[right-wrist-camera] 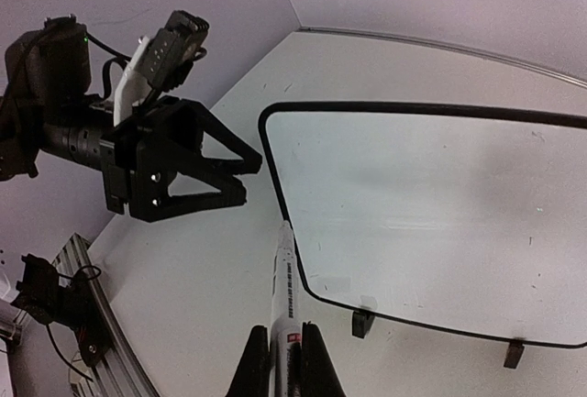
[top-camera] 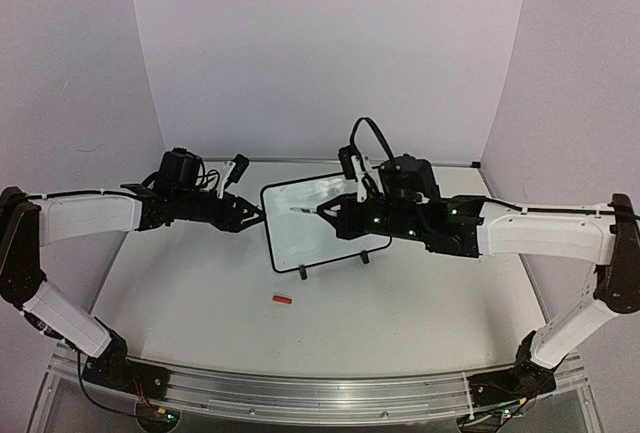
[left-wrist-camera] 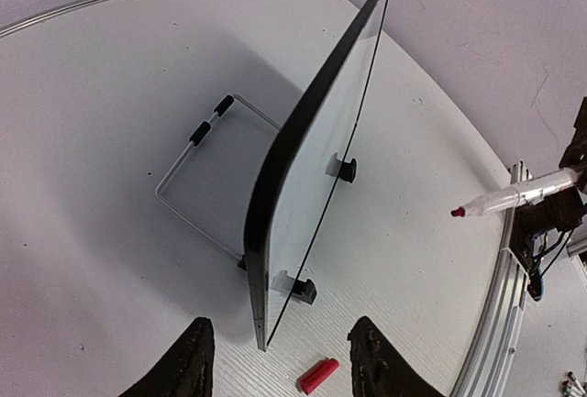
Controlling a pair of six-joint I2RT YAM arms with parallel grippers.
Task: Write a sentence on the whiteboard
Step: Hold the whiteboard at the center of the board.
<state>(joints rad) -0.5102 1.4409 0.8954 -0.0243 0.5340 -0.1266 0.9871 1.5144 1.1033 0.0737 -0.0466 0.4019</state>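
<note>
The thin, glossy, black-framed whiteboard (top-camera: 325, 218) stands on clip feet mid-tabletop (top-camera: 200, 293). My right gripper (right-wrist-camera: 282, 342) has its jaws clamped on a slim marker (right-wrist-camera: 284, 273), tip in the air, well short of the board. My left gripper (left-wrist-camera: 281, 321) holds its jaws agape just beside the board's left edge, with a small red cap (top-camera: 282, 300) lying nearby.

Overhead: right gripper (top-camera: 328, 213) and its wrist sit in front of the whiteboard (top-camera: 300, 241), covering much of the right side of its face. Rest is glare; can't tell if anything's written. Marker (top-camera: 303, 211) too small there to judge tip contact.
Left wrist view: board nearly edge-on, face unreadable. Left gripper (left-wrist-camera: 280, 333) cut off at the bottom edge, only two finger ends show. Wire stand (left-wrist-camera: 198, 133) runs behind the board, its joints partly hidden. Marker's rear end lost in dark hardware at the right edge.
Right wrist view: board's right end cropped, fingers cropped at the bottom, marker tip blends into the frame line.
</note>
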